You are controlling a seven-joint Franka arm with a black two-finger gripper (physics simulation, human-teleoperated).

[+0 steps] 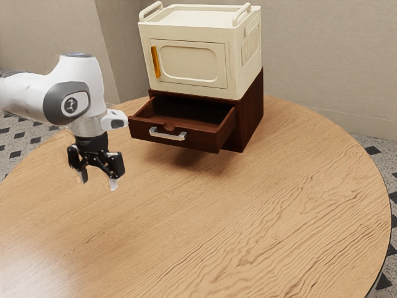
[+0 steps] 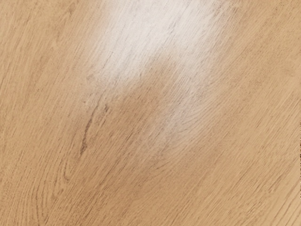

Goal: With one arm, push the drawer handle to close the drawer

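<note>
Clearly, most of the job is ahead of me: the drawer (image 1: 203, 140) stands well out of the dark wooden cabinet (image 1: 252, 115), its inside exposed. Its silver handle (image 1: 167, 134) sits on the front panel, facing away from the cabinet body, and nothing is touching it. I have the black gripper (image 1: 98, 180) hanging over the round table (image 1: 267, 217), toward the exterior view's left of the handle and apart from it, with its fingers spread and nothing between them. From the wrist view I get bare wood grain under the hand, so I would steer by the exterior view for now.

As I judge it, no part of the closing is done beyond having the arm free and on the handle's side of the drawer. What remains is to line the hand up with the handle, make contact, and push straight in until the front meets the cabinet. An off-centre push could make the drawer bind, or let the fingers slip past the handle. The cream box (image 1: 189, 85) on top can be left alone.
</note>
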